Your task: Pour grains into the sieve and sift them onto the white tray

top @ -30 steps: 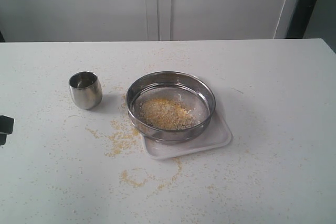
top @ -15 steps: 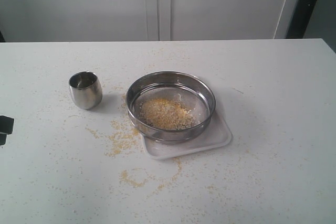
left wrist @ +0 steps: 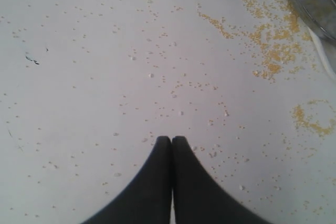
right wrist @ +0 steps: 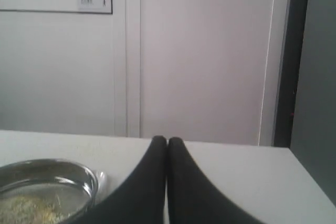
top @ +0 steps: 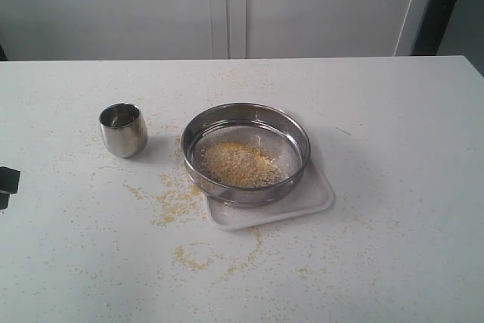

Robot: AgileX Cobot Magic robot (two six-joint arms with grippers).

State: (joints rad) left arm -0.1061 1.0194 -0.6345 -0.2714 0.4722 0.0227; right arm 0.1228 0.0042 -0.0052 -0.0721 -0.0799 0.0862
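— What lies nearest on the white speckled table (top: 393, 262)?

— Mostly bare tabletop, dusted with a thin ring and patches of spilled yellow granules (top: 178, 198). The left gripper (left wrist: 171, 140) hangs over such a stretch, its two black fingers pressed together with nothing between them. The table's right half is open all the way to its edge.

— And further in?

— The flat white rectangular tray (top: 321, 194) with rounded corners; its near rim and right corner show. The wide round stainless-steel sieve (top: 249, 196) sits on it and overhangs the tray's left edge. A heap of fine yellow and pale beige grains (top: 238, 164) lies on the mesh, toward the near side.

— Beside it?

— A small rounded steel cup (top: 123, 130) stands upright to the sieve's left, apart from it.

— The other arm?

— The right gripper (right wrist: 167, 141) is likewise closed and empty, with the sieve's rim near it. It points toward the pale panelled wall (top: 318, 5) beyond the table's far edge.
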